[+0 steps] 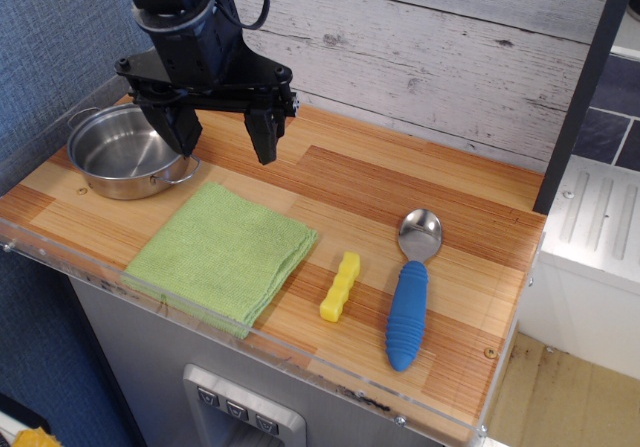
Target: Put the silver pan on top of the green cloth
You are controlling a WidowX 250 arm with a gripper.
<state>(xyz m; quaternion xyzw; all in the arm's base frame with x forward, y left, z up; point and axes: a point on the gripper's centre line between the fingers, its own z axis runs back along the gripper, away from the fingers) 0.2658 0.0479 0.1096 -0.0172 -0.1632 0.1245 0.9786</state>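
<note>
The wooden counter (400,192) ran from the blue wall at the left to a white unit at the right, with a clear plastic lip along its front edge. My gripper (227,139) hung above the rear left of the counter, its two black fingers spread wide apart with nothing between them; the left finger (180,127) stood over the right rim of the pan, though I could not tell whether it touched it, and the right finger (263,135) was over bare wood. The green cloth (222,252) lay flat near the front edge, turned at an angle. The silver pan (125,152) sat upright and empty in the rear left corner, just behind the cloth and not on it. The blue-handled spoon (411,292) lay to the right, bowl pointing away. The yellow knobbly block (340,287) lay between cloth and spoon.
</note>
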